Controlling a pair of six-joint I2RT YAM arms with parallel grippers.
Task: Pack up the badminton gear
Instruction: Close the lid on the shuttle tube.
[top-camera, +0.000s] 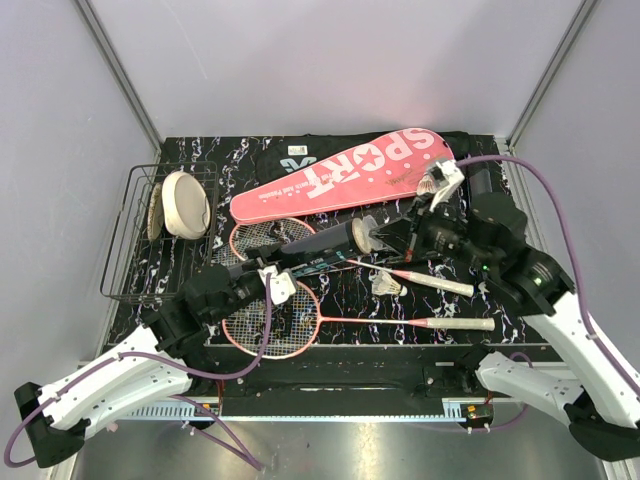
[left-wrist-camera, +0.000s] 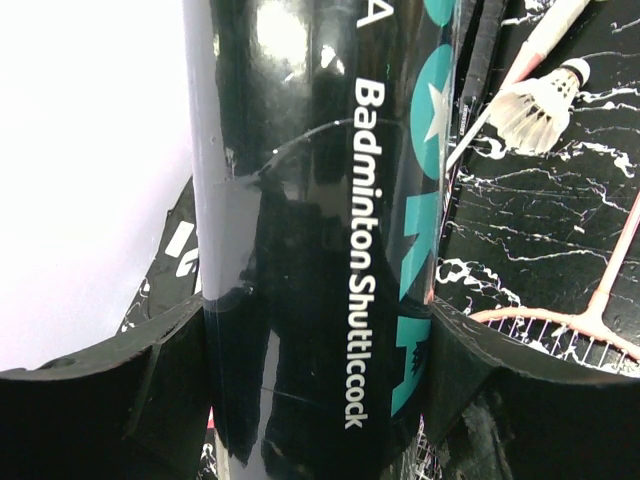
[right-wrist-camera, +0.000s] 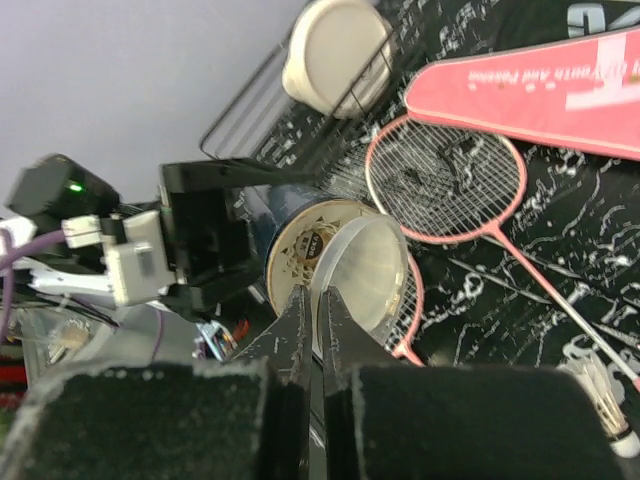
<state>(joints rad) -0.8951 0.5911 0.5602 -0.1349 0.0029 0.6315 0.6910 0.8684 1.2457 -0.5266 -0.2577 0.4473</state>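
My left gripper (top-camera: 258, 270) (left-wrist-camera: 315, 400) is closed around the dark tube (top-camera: 320, 243) (left-wrist-camera: 310, 250), which is marked "Badminton Shuttlecock" and is tilted above the rackets, its right end raised. At the tube's open right end, my right gripper (top-camera: 386, 238) (right-wrist-camera: 312, 300) is shut on the rim of the tube's clear lid (right-wrist-camera: 368, 268), which is tilted off the mouth. Two pink rackets (top-camera: 272, 320) (top-camera: 268, 236) lie on the table under the tube. A white shuttlecock (top-camera: 386, 284) (left-wrist-camera: 535, 105) rests by their shafts. The pink "SPORT" case (top-camera: 345, 175) lies behind, on the black bag (top-camera: 290, 155).
A black wire basket (top-camera: 128, 240) stands at the left with a cream round disc (top-camera: 185, 203) (right-wrist-camera: 335, 45) in it. The white racket handles (top-camera: 455, 323) point right, toward the right arm's base. Grey walls close in the back and both sides.
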